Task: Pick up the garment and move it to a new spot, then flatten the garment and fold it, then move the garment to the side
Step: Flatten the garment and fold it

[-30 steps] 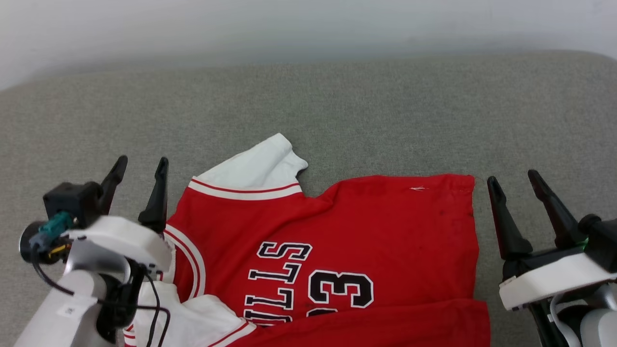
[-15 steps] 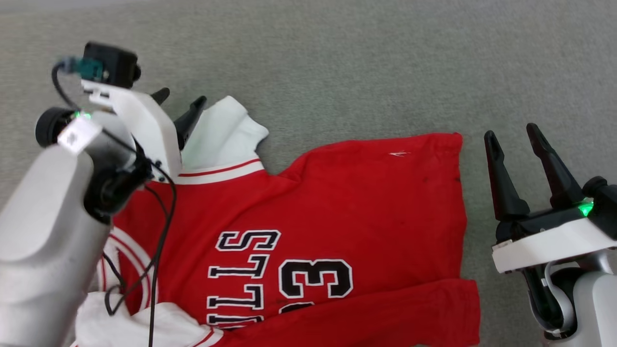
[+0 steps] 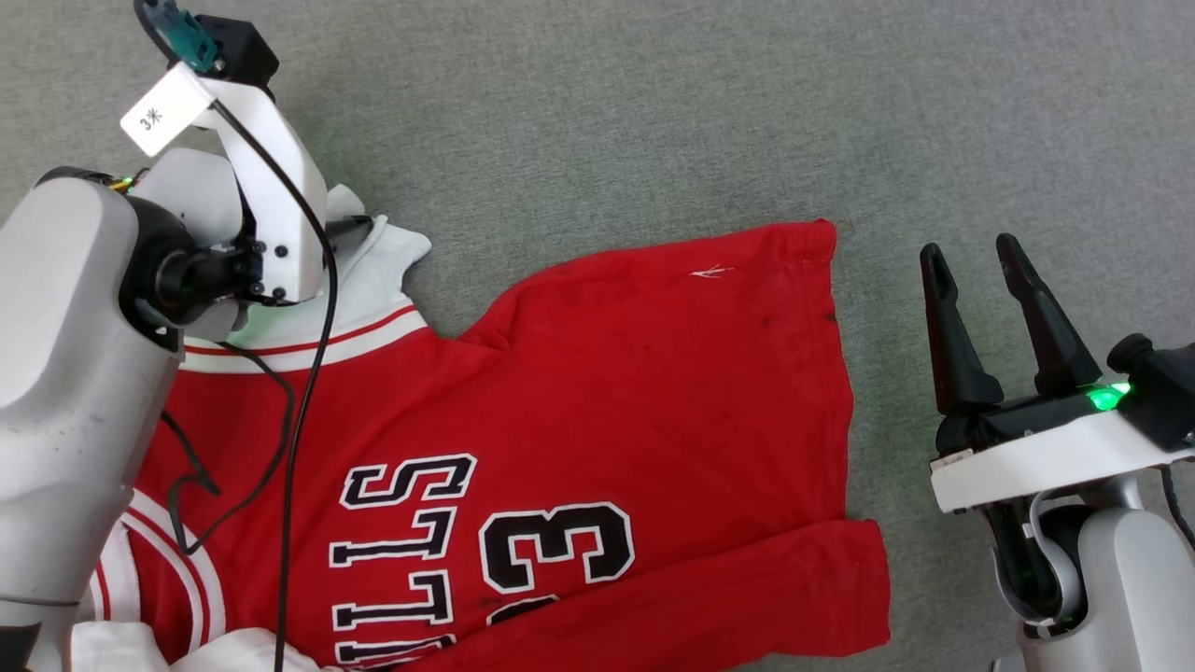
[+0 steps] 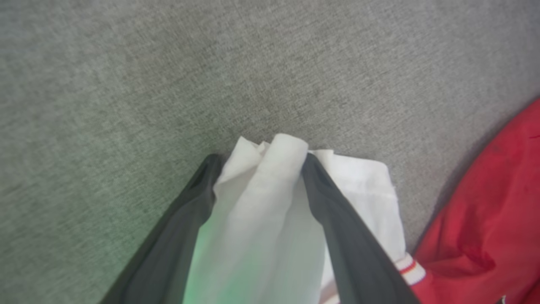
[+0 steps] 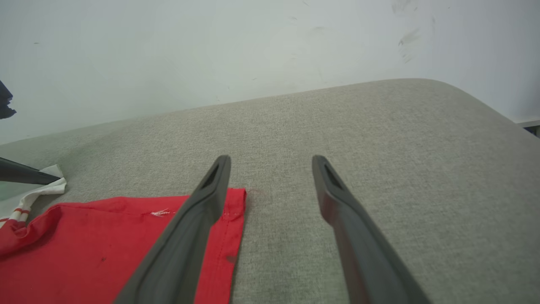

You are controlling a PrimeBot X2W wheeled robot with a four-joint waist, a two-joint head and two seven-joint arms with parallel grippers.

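Note:
The garment (image 3: 607, 392), a red jersey with black lettering and a number, lies mostly flat on the grey surface, its lower edge folded up over the front. Its white sleeve (image 3: 383, 271) points to the far left. My left gripper (image 3: 347, 222) is tipped down over that sleeve. In the left wrist view the sleeve (image 4: 261, 202) bunches between the two dark fingers, and the left gripper (image 4: 261, 162) stands open around it. My right gripper (image 3: 971, 257) is open and holds nothing, just right of the jersey's hem (image 5: 236, 211). The right gripper (image 5: 271, 162) points across bare fabric.
The grey fabric surface (image 3: 607, 121) stretches beyond and to the right of the jersey. A pale wall (image 5: 211, 50) stands behind it, and its far right corner (image 5: 485, 105) is rounded. My left arm's black cable (image 3: 299, 401) hangs over the jersey's shoulder.
The head camera has tilted down, so the whole picture shifted. My left arm reached forward and tipped down onto the white sleeve, which now sits between its fingers. The right gripper moved a little lower and across.

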